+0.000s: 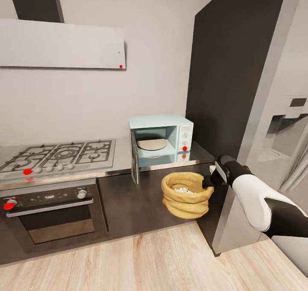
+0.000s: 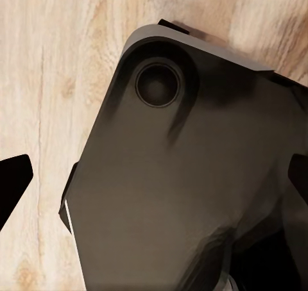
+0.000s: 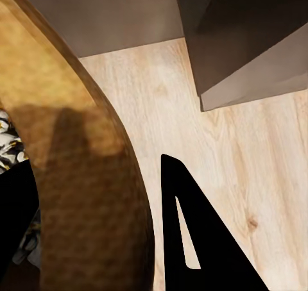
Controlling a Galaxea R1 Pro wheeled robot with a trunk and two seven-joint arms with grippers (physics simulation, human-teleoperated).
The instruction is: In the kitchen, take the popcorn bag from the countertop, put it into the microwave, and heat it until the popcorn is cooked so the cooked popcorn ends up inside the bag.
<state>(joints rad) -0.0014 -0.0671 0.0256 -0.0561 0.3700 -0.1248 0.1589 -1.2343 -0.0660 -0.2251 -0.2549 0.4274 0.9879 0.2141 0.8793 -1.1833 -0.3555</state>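
The right gripper (image 1: pixel 208 180) clamps the thick rolled rim of the tan burlap popcorn bag (image 1: pixel 187 195), holding it in the air before the dark cabinets, below the open pale-blue boxy microwave (image 1: pixel 161 139). White popcorn (image 1: pixel 185 191) fills it. The left gripper's (image 2: pixel 154 188) fingers stand wide apart above the robot's dark base (image 2: pixel 192 175).

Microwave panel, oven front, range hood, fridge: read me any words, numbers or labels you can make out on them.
No readable text anywhere.
Microwave: control panel marks too small and blurred to read.
Oven: a faint mark on the front strip, unreadable.
Range hood: only a red dot, no lettering.
Fridge: no lettering visible.
Popcorn bag: plain burlap, no print.
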